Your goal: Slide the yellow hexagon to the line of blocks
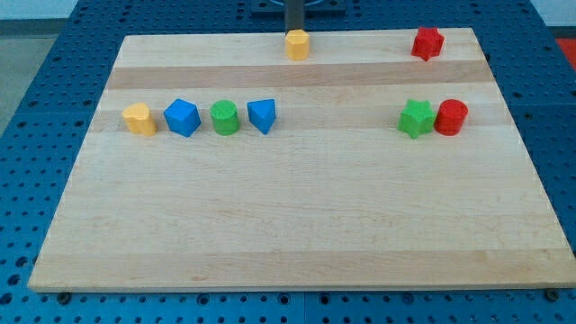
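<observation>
The yellow hexagon [298, 44] sits near the top edge of the wooden board [297, 225], at centre. My tip [294, 32] is right behind it, at its top edge, touching or nearly touching. The line of blocks lies at the view's left: a yellow block [139, 119], a blue block [182, 118], a green cylinder [225, 118] and a blue triangular block [262, 115], side by side in a row.
A red star-shaped block [428, 43] is at the top right. A green star-shaped block [416, 119] and a red cylinder [451, 118] stand touching at the right. Blue perforated table surrounds the board.
</observation>
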